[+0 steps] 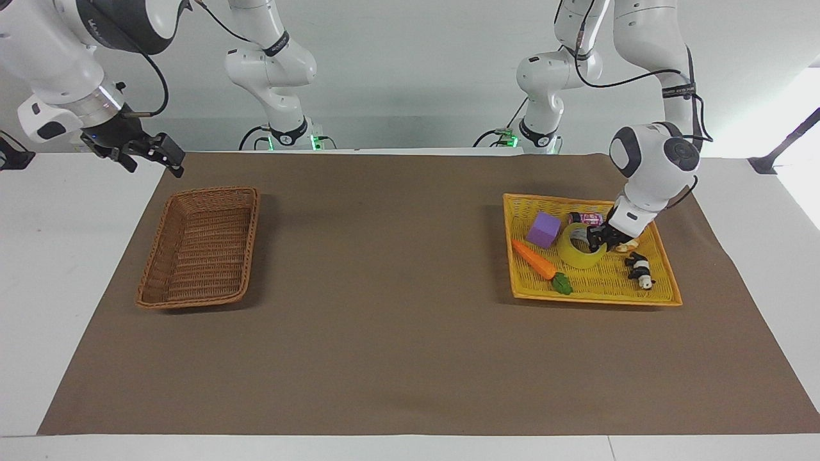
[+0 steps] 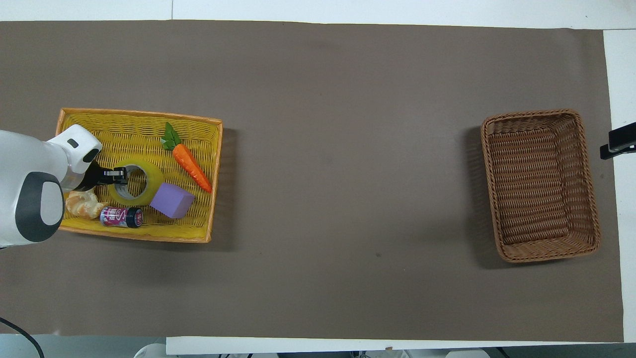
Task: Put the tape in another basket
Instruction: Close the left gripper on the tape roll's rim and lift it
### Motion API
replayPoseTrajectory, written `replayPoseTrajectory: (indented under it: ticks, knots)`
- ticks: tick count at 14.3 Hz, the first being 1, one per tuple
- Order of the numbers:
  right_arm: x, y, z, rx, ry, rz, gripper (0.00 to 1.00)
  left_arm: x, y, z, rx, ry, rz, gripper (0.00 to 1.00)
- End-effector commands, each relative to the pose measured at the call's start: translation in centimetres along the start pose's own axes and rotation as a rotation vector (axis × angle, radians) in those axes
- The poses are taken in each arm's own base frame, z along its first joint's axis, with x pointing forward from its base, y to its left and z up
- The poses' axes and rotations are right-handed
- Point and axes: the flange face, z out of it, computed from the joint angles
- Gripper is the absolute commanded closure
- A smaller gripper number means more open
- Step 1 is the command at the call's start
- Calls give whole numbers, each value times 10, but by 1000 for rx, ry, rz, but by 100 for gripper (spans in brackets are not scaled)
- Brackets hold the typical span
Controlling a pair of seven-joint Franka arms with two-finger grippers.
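One left gripper [image 1: 596, 242] pinches tape [image 1: 578, 254] wall in yellow tray [image 1: 660, 298]; right gripper [image 1: 154, 153] wide, waits by mat corner near basket [image 1: 200, 246]

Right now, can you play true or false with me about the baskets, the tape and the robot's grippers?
1. The tape is in the yellow basket. True.
2. The brown basket holds a carrot. False: nothing shows in it; the carrot lies in the yellow basket.
3. The left gripper is shut on the tape's rim. True.
4. The right gripper holds the purple block. False: it is open and holds nothing; the purple block sits beside the tape.
5. The tape lies on the brown cloth. False: it is in the yellow basket.
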Motion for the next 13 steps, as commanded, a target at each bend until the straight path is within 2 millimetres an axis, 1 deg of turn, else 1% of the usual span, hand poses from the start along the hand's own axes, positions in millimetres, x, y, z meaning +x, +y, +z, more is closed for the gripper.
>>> replayPoseTrajectory:
  ticks: [1,3,5,6,7,8,9,10,11,12,13]
  knots:
    - [-7,1,0,6,4,-17,0,-1,-2,1,9,5,-8,100]
    - [-6,2,1,6,4,-15,0,9,1,-18,8,6,-2,100]
    - [-6,1,1,7,4,-17,0,30,6,-58,4,-3,5,100]
    - [-6,2,1,6,4,-15,0,39,14,-81,-2,-15,13,100]
    - [-6,1,1,7,4,-16,0,46,23,-98,-5,-21,7,100]
    - [-6,1,1,6,2,-17,0,48,38,-111,-9,-26,-24,100]
    - [-6,1,1,7,3,-16,0,49,57,-119,-14,-20,-55,100]
    - [-6,1,1,7,3,-16,0,47,83,-124,-37,-16,-88,100]
    - [-7,1,0,7,6,-17,0,42,114,-127,-68,-18,-127,100]
    - [-6,1,1,7,3,-17,0,34,150,-128,-84,-21,-166,100]
    - [-7,1,0,7,4,-17,0,26,177,-126,-85,-28,-187,100]
